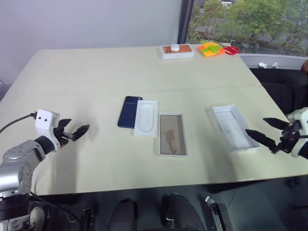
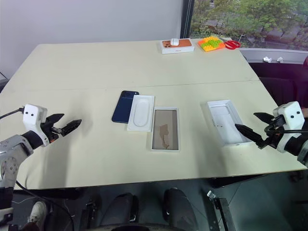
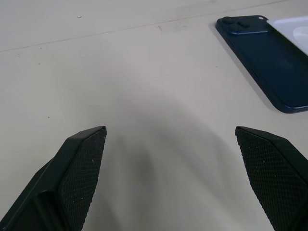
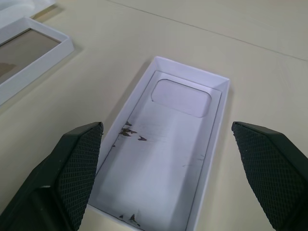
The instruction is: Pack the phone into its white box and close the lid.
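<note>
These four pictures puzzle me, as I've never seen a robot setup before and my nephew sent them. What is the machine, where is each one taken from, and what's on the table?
It is a humanoid robot with two arms, each ending in a two-fingered black tool. Two pictures come from cameras in its head, looking down over a pale table. The other two come from cameras on its wrists, looking out between each tool's fingers.

The left tool and the right tool both hover open above the table and hold nothing.

In the middle lies the phone, dark blue, back up. A thin white insert lies against it, overlapping its edge. Next comes the white box, a shallow tray with a tan floor. Nearer the right tool lies the lid, its plain white inside facing up.

At the far edge sit a small box with orange print, a bright toy block and red scissors.
</note>
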You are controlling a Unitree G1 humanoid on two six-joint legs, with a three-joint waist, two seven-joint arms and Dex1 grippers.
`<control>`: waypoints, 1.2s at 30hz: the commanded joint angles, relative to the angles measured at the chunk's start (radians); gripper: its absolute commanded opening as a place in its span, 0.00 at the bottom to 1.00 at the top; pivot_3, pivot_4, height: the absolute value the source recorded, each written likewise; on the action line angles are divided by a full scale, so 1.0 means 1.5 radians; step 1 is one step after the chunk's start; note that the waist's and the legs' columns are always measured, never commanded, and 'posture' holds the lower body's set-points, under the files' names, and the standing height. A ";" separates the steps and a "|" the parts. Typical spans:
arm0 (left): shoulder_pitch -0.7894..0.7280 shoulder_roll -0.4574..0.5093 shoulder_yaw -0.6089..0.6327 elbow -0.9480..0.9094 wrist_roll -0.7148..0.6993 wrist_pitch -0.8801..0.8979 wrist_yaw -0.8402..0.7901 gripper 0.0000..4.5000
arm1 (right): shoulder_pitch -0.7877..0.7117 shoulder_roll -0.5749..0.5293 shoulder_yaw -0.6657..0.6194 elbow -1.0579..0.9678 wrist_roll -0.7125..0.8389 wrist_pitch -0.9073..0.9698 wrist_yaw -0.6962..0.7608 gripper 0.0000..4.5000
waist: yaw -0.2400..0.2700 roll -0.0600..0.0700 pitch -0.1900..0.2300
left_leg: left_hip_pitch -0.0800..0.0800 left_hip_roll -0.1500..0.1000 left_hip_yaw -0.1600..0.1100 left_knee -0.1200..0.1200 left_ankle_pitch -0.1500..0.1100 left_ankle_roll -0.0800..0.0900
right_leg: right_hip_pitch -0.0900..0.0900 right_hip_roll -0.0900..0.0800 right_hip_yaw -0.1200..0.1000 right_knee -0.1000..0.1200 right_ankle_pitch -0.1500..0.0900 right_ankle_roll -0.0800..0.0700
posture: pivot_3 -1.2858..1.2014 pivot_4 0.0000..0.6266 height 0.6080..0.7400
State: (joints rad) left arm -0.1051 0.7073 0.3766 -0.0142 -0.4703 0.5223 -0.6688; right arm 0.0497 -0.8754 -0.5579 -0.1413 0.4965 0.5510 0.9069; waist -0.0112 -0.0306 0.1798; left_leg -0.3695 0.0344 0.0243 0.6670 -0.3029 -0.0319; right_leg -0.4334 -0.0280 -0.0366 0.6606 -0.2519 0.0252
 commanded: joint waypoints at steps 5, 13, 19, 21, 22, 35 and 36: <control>-0.005 0.006 0.010 -0.009 -0.003 -0.001 -0.002 1.00 | -0.017 0.011 0.014 -0.028 0.009 -0.020 -0.007 0.99 | 0.000 0.000 0.000 | 0.000 0.000 0.000 0.000 0.000 0.000 | 0.000 0.000 0.000 0.000 0.000 0.000 | 0.52 0.24 1.00; -0.015 0.006 0.001 -0.019 -0.006 0.004 -0.005 1.00 | -0.034 0.020 0.053 -0.046 0.000 -0.027 -0.021 0.99 | 0.000 0.000 0.000 | 0.000 0.000 0.000 0.000 0.000 0.000 | 0.000 0.000 0.000 0.000 0.000 0.000 | 0.52 0.24 1.00; -0.067 -0.010 -0.041 -0.078 -0.033 0.060 -0.005 1.00 | -0.071 0.026 0.127 -0.121 0.004 -0.009 -0.049 0.99 | 0.000 0.000 0.000 | 0.000 0.000 0.000 0.000 0.000 0.000 | 0.000 0.000 0.000 0.000 0.000 0.000 | 0.52 0.24 1.00; -0.107 -0.024 -0.061 -0.085 -0.054 0.090 -0.008 1.00 | -0.086 0.030 0.159 -0.158 0.004 -0.002 -0.056 0.99 | 0.001 0.000 0.000 | 0.000 0.000 0.000 0.000 0.000 0.000 | 0.000 0.000 0.000 0.000 0.000 0.000 | 0.52 0.24 1.00; -0.129 -0.036 -0.070 -0.089 -0.070 0.109 -0.002 1.00 | -0.090 0.033 0.168 -0.173 0.007 0.002 -0.059 0.99 | 0.002 0.000 0.000 | 0.000 0.000 0.000 0.000 0.000 0.000 | 0.000 0.000 0.000 0.000 0.000 0.000 | 0.52 0.24 1.00; -0.277 -0.109 -0.146 -0.156 -0.278 0.651 0.082 1.00 | -0.130 0.082 0.275 -0.307 0.028 0.059 -0.124 0.99 | -0.001 -0.001 0.000 | -0.001 -0.001 -0.001 0.000 0.000 0.000 | 0.000 0.001 0.000 0.001 0.000 0.001 | 0.52 0.24 1.00; -0.281 -0.110 -0.140 -0.160 -0.285 0.685 0.087 1.00 | -0.127 0.082 0.273 -0.311 0.031 0.061 -0.125 0.99 | -0.002 -0.001 0.000 | 0.000 -0.001 -0.001 0.001 0.000 0.000 | 0.000 0.001 0.000 0.001 0.000 0.001 | 0.52 0.24 1.00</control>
State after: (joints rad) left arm -0.5039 0.5323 0.1338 -0.2161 -0.8542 1.4506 -0.5492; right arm -0.1293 -0.7569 -0.1306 -0.5680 0.5271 0.6414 0.7311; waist -0.0140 -0.0318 0.1805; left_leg -0.3699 0.0328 0.0223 0.6679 -0.3028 -0.0322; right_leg -0.4336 -0.0270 -0.0368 0.6624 -0.2525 0.0271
